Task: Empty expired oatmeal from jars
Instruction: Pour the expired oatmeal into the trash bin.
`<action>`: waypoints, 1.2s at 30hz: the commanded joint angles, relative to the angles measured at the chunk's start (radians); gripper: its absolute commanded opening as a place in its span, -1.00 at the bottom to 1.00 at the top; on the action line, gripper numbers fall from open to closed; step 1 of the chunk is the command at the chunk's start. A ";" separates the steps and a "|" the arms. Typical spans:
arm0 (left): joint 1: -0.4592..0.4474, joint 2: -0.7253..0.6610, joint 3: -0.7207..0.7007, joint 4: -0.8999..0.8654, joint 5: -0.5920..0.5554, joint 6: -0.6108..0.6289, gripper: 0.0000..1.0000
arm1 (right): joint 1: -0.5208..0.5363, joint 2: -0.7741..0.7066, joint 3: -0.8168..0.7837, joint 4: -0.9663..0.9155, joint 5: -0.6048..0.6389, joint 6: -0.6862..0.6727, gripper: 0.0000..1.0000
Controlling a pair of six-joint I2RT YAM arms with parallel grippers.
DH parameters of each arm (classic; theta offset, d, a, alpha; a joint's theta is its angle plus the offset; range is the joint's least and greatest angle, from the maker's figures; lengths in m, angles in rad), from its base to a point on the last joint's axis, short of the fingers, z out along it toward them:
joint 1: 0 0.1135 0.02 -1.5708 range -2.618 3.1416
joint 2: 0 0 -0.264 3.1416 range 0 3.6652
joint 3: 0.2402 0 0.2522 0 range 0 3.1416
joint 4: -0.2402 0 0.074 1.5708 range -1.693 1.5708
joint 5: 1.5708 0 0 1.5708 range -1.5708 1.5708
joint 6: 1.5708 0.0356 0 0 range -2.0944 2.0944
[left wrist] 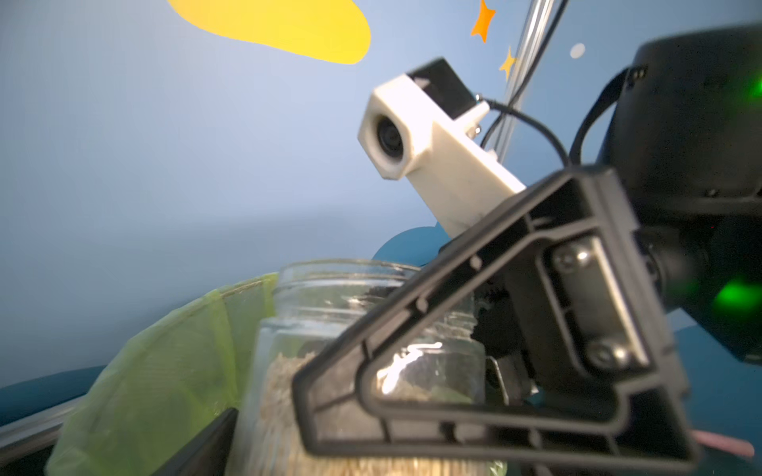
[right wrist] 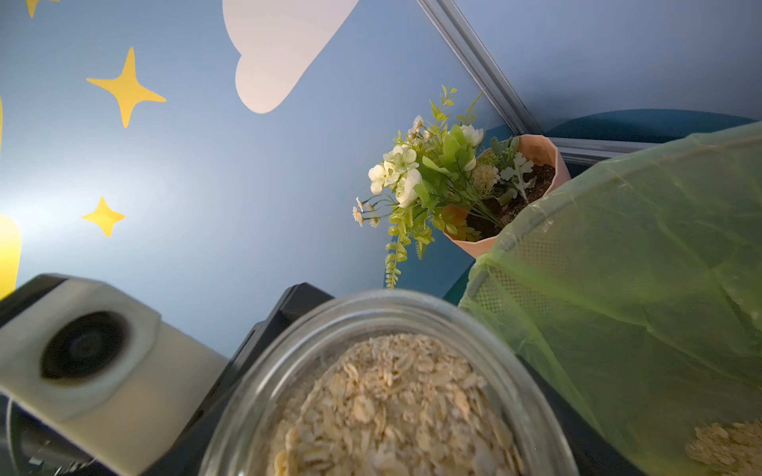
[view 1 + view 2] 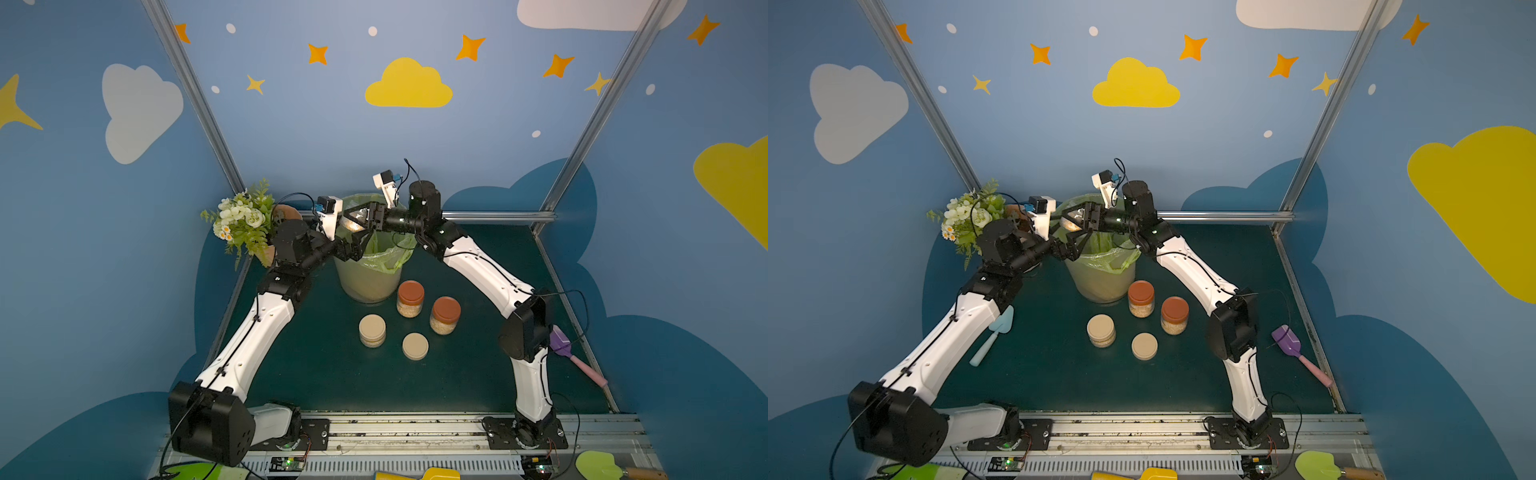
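Oatmeal point(image 2: 391, 404) fills the open jar point(image 2: 297, 325), pinched by the right gripper point(image 3: 359, 218) above the bin point(image 3: 365, 282), some flakes point(image 2: 725, 449) already inside; left gripper point(image 3: 358, 245) gapes wide, empty. Three lidded jars point(image 3: 410, 299) sit full on the table point(image 3: 332, 374).

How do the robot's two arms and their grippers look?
The left arm and the right arm have white shells, black joints and black cables along them. The fingers are black triangular frames with ribs. A white camera housing sits on each wrist. Green lights glow on the right arm.
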State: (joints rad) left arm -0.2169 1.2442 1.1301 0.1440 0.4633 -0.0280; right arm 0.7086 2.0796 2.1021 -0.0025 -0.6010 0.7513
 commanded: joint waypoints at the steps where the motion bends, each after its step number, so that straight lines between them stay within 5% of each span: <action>1: -0.002 -0.092 -0.033 -0.034 -0.066 -0.164 1.00 | 0.004 -0.009 0.027 0.082 0.091 0.039 -0.32; 8: -0.002 -0.126 -0.017 -0.113 -0.140 -0.340 1.00 | 0.015 -0.025 0.013 0.048 0.169 0.033 -0.37; 19: -0.028 -0.105 -0.151 0.188 -0.159 -1.040 1.00 | 0.044 -0.075 -0.061 0.086 0.328 0.104 -0.37; 36: -0.088 -0.034 -0.149 0.276 -0.354 -1.544 1.00 | 0.065 -0.124 -0.196 0.280 0.434 0.194 -0.33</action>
State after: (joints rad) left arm -0.2996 1.1900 0.9730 0.3573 0.1493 -1.4723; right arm 0.7639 2.0377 1.8973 0.1509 -0.1986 0.9199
